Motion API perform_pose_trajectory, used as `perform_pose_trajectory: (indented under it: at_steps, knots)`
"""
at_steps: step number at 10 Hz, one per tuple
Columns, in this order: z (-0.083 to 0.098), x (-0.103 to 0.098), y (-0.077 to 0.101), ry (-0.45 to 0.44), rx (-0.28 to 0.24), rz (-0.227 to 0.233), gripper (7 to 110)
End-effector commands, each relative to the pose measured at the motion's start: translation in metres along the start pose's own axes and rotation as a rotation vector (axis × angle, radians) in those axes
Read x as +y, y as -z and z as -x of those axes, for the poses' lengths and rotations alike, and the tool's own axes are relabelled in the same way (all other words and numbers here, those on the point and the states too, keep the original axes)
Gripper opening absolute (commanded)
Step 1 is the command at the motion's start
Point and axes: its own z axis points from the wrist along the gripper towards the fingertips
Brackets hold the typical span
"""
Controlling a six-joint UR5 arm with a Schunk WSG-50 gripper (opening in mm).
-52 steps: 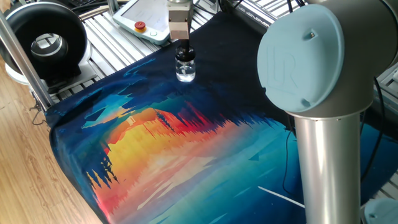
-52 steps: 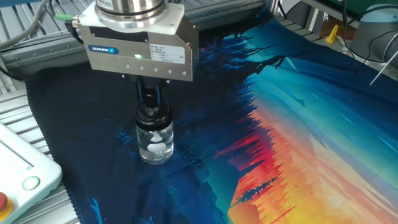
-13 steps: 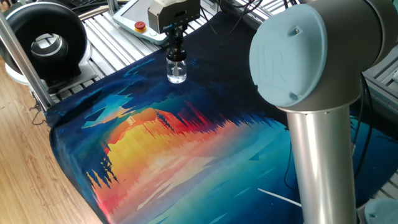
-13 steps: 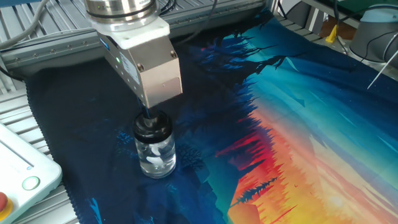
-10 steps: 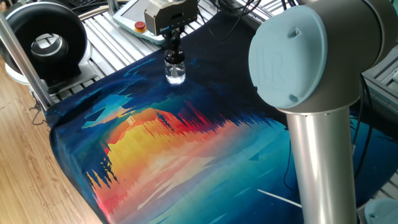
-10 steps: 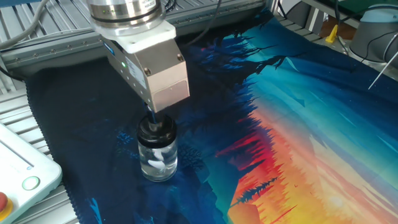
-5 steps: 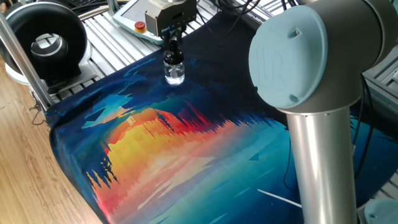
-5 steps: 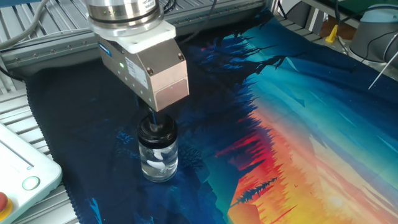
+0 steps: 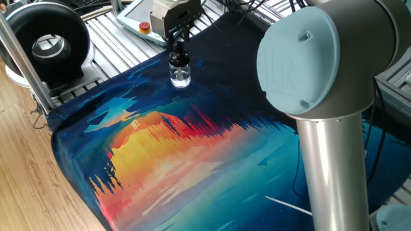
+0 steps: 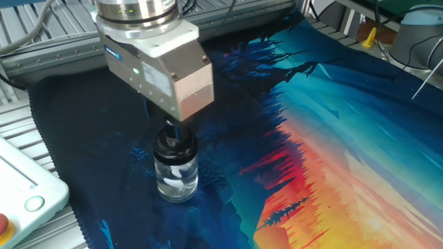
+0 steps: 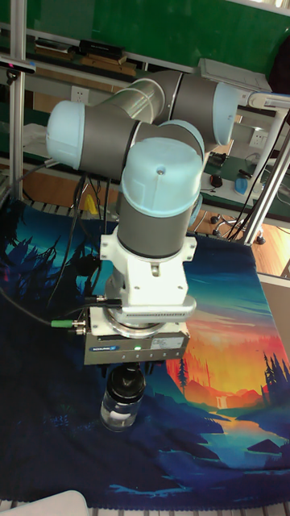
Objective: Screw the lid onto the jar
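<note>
The jar [image 10: 176,173] stands upright on the mat [image 10: 332,124]. The gripper [image 10: 173,133] is directly above the jar, its fingers open over the lid [image 10: 171,144] atop the jar's neck.

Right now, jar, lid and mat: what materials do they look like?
Jar: clear glass, glossy, since the white contents show through it. Lid: black, probably plastic with a slight sheen. Mat: printed fabric or cloth-topped rubber, matte and slightly wrinkled. Gripper is above the lid.
</note>
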Motion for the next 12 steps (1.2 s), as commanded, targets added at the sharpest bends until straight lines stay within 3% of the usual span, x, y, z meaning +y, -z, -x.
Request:
perform_pose_trajectory:
  at_steps: [1, 3, 6, 8, 12]
  knots:
    - [0.008, 0.035, 0.011, 0.289, -0.014, 0.039, 44]
    - [0.013, 0.025, 0.017, 0.5, -0.009, -0.074, 44]
    - [0.028, 0.015, 0.01, 0.648, -0.057, -0.158, 44]
    - [0.032, 0.012, 0.006, 0.707, -0.073, -0.173, 44]
    - [0.031, 0.015, 0.001, 0.812, -0.093, -0.145, 44]
